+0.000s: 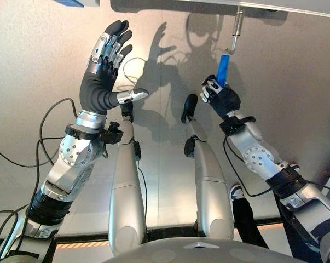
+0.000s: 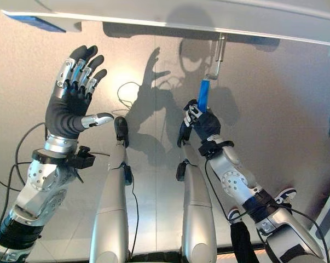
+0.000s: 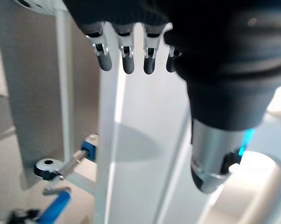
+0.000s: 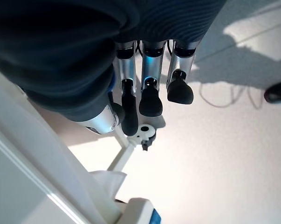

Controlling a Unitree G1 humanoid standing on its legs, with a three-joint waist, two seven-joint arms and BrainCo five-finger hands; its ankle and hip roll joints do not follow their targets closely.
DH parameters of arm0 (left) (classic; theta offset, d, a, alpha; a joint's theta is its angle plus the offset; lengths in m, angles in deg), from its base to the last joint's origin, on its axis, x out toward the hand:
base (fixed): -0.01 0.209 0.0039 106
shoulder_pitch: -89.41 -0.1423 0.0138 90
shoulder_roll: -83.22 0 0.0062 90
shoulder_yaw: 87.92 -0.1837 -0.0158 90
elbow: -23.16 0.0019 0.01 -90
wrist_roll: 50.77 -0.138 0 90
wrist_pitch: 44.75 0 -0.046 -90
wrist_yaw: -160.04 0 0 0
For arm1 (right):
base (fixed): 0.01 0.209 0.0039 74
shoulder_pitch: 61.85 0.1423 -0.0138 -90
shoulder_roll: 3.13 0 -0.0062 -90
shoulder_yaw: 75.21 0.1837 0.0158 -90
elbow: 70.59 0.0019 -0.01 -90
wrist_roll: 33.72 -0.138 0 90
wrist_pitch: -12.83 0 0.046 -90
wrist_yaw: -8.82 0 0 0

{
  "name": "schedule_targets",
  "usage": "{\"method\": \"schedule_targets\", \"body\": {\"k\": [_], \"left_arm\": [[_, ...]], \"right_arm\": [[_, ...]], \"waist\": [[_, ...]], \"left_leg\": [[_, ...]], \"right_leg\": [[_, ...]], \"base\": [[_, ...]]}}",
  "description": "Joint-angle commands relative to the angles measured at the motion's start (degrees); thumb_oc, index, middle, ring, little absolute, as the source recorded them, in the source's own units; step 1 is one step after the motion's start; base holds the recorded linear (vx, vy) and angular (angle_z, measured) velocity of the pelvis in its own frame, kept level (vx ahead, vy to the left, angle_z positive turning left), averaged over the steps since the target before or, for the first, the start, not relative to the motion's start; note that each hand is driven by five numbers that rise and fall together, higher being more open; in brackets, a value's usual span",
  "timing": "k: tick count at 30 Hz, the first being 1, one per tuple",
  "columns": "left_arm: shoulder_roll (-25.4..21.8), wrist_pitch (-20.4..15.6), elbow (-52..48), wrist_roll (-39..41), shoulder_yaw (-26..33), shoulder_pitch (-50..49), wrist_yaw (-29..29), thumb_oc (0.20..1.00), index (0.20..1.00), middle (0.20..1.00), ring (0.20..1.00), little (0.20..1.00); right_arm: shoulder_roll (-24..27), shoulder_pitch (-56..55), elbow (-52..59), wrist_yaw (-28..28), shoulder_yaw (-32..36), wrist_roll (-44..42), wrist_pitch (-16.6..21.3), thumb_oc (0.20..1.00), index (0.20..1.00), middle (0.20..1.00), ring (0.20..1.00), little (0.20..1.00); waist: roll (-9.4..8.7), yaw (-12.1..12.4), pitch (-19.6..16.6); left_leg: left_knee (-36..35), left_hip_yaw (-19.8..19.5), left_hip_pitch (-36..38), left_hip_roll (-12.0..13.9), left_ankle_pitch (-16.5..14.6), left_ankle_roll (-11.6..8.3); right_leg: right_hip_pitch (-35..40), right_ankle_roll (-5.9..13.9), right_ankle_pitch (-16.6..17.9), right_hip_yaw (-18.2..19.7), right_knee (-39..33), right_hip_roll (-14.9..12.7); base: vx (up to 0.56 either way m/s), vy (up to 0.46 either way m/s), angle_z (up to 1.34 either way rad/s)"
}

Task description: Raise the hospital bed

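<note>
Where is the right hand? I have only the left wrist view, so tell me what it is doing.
Observer: The right hand has its fingers curled round the blue crank handle.
Operator: Tell me where on the handle it grips.
Observer: At the lower end. The upper end meets a metal crank arm that comes down from under the bed frame.
Operator: Now report the left hand from the head camera.
Observer: The left hand is raised with its fingers straight, holding nothing and well apart from the handle.
</note>
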Motion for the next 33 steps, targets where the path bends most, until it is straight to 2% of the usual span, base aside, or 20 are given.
{"method": "schedule_targets", "body": {"k": [1, 2, 3, 5, 6, 8, 14, 15, 17, 18, 20, 26, 27, 29, 31, 32, 33], "left_arm": [[0.7, -2.7, -5.3, 1.0, -2.4, 0.2, 0.3, 1.000, 1.000, 1.000, 1.000, 1.000], [1.0, -2.7, -5.4, 1.5, -2.8, 1.1, 0.1, 1.000, 1.000, 1.000, 1.000, 1.000], [1.7, -2.9, -5.5, 2.2, -3.9, 2.1, 0.1, 1.000, 1.000, 1.000, 1.000, 1.000], [1.6, -2.9, -5.5, 2.2, -3.8, 2.1, 0.1, 1.000, 1.000, 1.000, 1.000, 1.000], [2.3, -3.2, -5.4, 2.8, -5.6, 3.5, 0.2, 1.000, 1.000, 1.000, 1.000, 1.000], [2.5, -3.4, -5.3, 3.1, -6.9, 4.5, 0.1, 1.000, 1.000, 1.000, 1.000, 1.000], [2.9, -3.4, -5.5, 2.8, -7.9, 5.7, 0.7, 1.000, 1.000, 1.000, 1.000, 1.000], [2.8, -3.2, -5.4, 2.8, -8.5, 5.5, 0.7, 1.000, 1.000, 1.000, 1.000, 1.000], [2.7, -3.3, -5.3, 2.9, -8.9, 5.7, 0.7, 1.000, 1.000, 1.000, 1.000, 1.000], [2.7, -3.4, -5.3, 3.2, -9.9, 6.7, 0.9, 1.000, 1.000, 1.000, 1.000, 1.000], [2.8, -3.5, -5.5, 3.4, -10.7, 7.9, 0.7, 1.000, 1.000, 1.000, 1.000, 1.000], [3.9, -3.9, -4.6, 3.5, -12.7, 10.0, 0.4, 1.000, 1.000, 1.000, 1.000, 1.000], [4.5, -4.2, -4.4, 3.5, -13.5, 11.4, 0.1, 1.000, 1.000, 1.000, 1.000, 1.000], [4.8, -4.3, -4.4, 3.4, -13.7, 12.0, 0.0, 1.000, 1.000, 1.000, 1.000, 1.000], [5.9, -4.3, -3.5, 3.3, -14.3, 12.9, -0.7, 1.000, 1.000, 1.000, 1.000, 1.000], [5.9, -4.3, -3.5, 3.3, -14.3, 12.9, -0.7, 1.000, 1.000, 1.000, 1.000, 1.000], [6.2, -4.3, -3.1, 3.3, -14.5, 13.6, -1.7, 1.000, 1.000, 1.000, 1.000, 1.000]], "right_arm": [[-7.8, 18.9, 3.1, 2.0, -2.9, 9.4, 2.9, 0.200, 0.200, 0.200, 0.200, 0.200], [-9.4, 21.7, -1.8, 0.8, -3.2, 10.4, 2.1, 0.200, 0.200, 0.200, 0.200, 0.200], [-12.3, 25.4, -8.5, -1.3, -2.8, 13.0, 1.5, 0.200, 0.200, 0.200, 0.200, 0.200], [-12.4, 25.5, -8.7, -1.2, -2.7, 13.0, 1.6, 0.200, 0.200, 0.200, 0.200, 0.200], [-15.1, 28.9, -16.7, -3.2, -2.5, 14.5, 1.0, 0.200, 0.200, 0.200, 0.200, 0.200], [-17.0, 31.9, -24.6, -4.8, -1.4, 15.4, 0.5, 0.200, 0.200, 0.200, 0.200, 0.200], [-18.7, 36.2, -34.1, -6.4, 0.6, 17.1, -0.4, 0.200, 0.200, 0.200, 0.200, 0.200], [-18.5, 38.3, -39.8, -6.7, 1.2, 17.8, -1.1, 0.200, 0.200, 0.200, 0.200, 0.200], [-18.8, 39.4, -42.8, -6.5, 1.2, 18.0, -1.6, 0.200, 0.200, 0.200, 0.200, 0.200], [-19.0, 41.6, -50.4, -6.8, 1.2, 19.2, -2.8, 0.200, 0.200, 0.200, 0.200, 0.200], [-19.3, 42.5, -56.1, -6.6, 1.4, 20.9, -4.3, 0.200, 0.200, 0.200, 0.200, 0.200], [-17.6, 42.6, -67.2, -6.3, 3.9, 25.9, -6.9, 0.200, 0.200, 0.200, 0.200, 0.200], [-16.4, 41.3, -70.2, -6.0, 5.4, 27.1, -7.8, 0.200, 0.200, 0.200, 0.200, 0.200], [-15.4, 40.7, -71.4, -6.2, 6.3, 28.1, -8.2, 0.200, 0.200, 0.200, 0.200, 0.200], [-12.6, 37.4, -73.3, -6.0, 9.0, 28.9, -9.0, 0.200, 0.200, 0.200, 0.200, 0.200], [-12.6, 37.4, -73.3, -6.0, 9.0, 28.9, -9.0, 0.200, 0.200, 0.200, 0.200, 0.200], [-9.8, 34.4, -74.0, -5.9, 11.5, 28.8, -9.1, 0.200, 0.200, 0.200, 0.200, 0.200]], "waist": [[1.42, 4.3, -1.2], [1.65, 4.8, -1.2], [2.01, 5.4, -1.2], [1.98, 5.4, -1.2], [2.41, 6.1, -1.2], [2.77, 6.7, -1.2], [3.18, 7.0, -1.2], [3.19, 7.1, -1.2], [3.21, 7.2, -1.2], [3.50, 7.4, -1.2], [4.01, 7.6, -1.2], [5.84, 8.5, -1.2], [7.15, 9.2, -1.2], [7.81, 9.5, -1.2], [9.35, 9.8, -1.2], [9.35, 9.8, -1.2], [10.54, 9.7, -1.2]], "left_leg": [[2.1, -1.1, 2.5, -2.5, -4.3, 2.03], [2.1, -0.9, 0.9, -2.8, -2.9, 2.29], [2.2, -1.1, 0.6, -2.9, -2.9, 2.33], [2.2, -1.1, 0.6, -2.9, -3.0, 2.32], [2.4, -1.4, 0.2, -3.2, -3.1, 2.34], [2.6, -1.5, -0.4, -3.3, -3.2, 2.34], [3.3, -1.7, -1.5, -3.5, -3.4, 2.40], [3.4, -1.7, -1.5, -3.5, -3.5, 2.44], [3.4, -1.6, -1.5, -3.5, -3.6, 2.46], [3.6, -1.6, -1.6, -3.6, -3.8, 2.51], [3.8, -1.7, -1.8, -3.8, -3.8, 2.51], [4.1, -1.8, -2.0, -4.2, -4.1, 2.67], [4.2, -1.9, -2.4, -4.6, -4.2, 2.84], [4.4, -2.0, -2.6, -4.7, -4.2, 2.88], [4.7, -2.0, -3.1, -5.0, -4.3, 2.94], [4.7, -2.0, -3.1, -5.0, -4.3, 2.94], [5.1, -1.6, -3.7, -5.2, -4.3, 2.99]], "right_leg": [[6.2, 5.87, -1.4, -1.4, -0.5, -1.9], [4.9, 5.49, -0.1, -1.9, -0.9, -2.1], [4.9, 5.49, -0.2, -2.0, -1.0, -2.1], [4.8, 5.49, -0.2, -2.0, -1.0, -2.1], [4.9, 5.46, -0.3, -2.1, -1.1, -2.1], [4.7, 5.46, -0.3, -2.4, -1.2, -2.2], [3.8, 5.47, -0.5, -2.6, -0.8, -2.3], [3.8, 5.49, -0.5, -2.6, -0.7, -2.4], [3.7, 5.48, -0.6, -2.6, -0.7, -2.4], [3.7, 5.46, -0.7, -2.6, -0.6, -2.5], [3.6, 5.46, -1.0, -2.5, -0.3, -2.5], [3.0, 5.41, -1.4, -2.4, 0.3, -2.7], [2.5, 5.40, -1.8, -2.3, 0.9, -2.8], [2.2, 5.40, -1.9, -2.2, 1.1, -2.8], [1.1, 5.33, -2.3, -2.0, 2.1, -3.0], [1.1, 5.33, -2.3, -2.0, 2.1, -3.0], [0.0, 5.23, -2.5, -1.4, 2.9, -3.0]], "base": [[0.00, 0.000, 0.00], [-0.04, 0.043, 0.03], [-0.03, 0.038, 0.03], [0.00, 0.004, 0.02], [0.01, 0.017, 0.06], [0.01, 0.024, 0.08], [0.02, 0.036, 0.03], [0.00, 0.000, 0.00], [0.01, 0.037, 0.01], [0.01, 0.042, 0.00], [0.00, 0.016, 0.00], [0.00, 0.012, 0.03], [0.00, 0.015, 0.07], [-0.01, 0.007, 0.14], [0.00, 0.005, 0.12], [-0.01, 0.032, 0.08], [-0.01, 0.027, 0.05]]}}
